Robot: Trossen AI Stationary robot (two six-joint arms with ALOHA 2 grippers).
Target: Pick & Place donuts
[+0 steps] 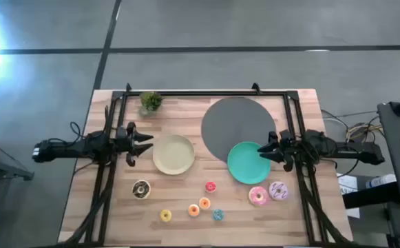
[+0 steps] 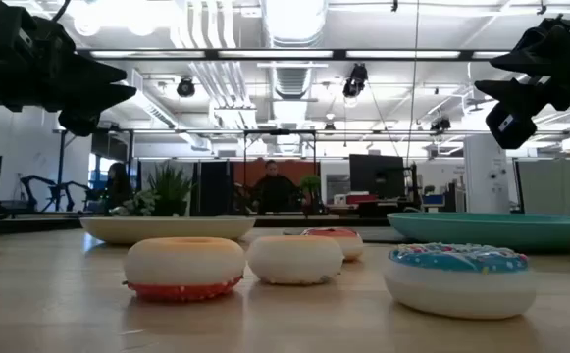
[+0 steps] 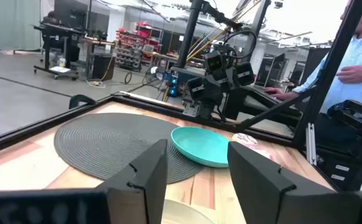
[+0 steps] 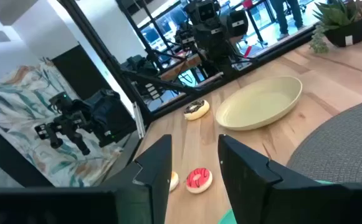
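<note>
The donuts lie on the wooden table near its near edge: chocolate-brown (image 1: 141, 189), red (image 1: 211, 187), orange (image 1: 204, 203), yellow (image 1: 165, 215), blue (image 1: 217, 215), pink (image 1: 258, 196) and lilac (image 1: 278, 190). Each rests flat on the wood. My left gripper (image 1: 144, 143) is open and empty, in the air beside the left rim of the cream plate (image 1: 173, 154). My right gripper (image 1: 263, 151) is open and empty above the right part of the teal plate (image 1: 248, 163). The right wrist view shows the chocolate-brown donut (image 4: 197, 110) and the red donut (image 4: 199, 180) past the open fingers.
A round grey mat (image 1: 237, 124) lies at the back, with the teal plate overlapping its near edge. A small potted plant (image 1: 151, 102) stands at the far left. A black frame (image 1: 206, 93) runs round the table. A person (image 3: 355, 68) stands beyond the table's right side.
</note>
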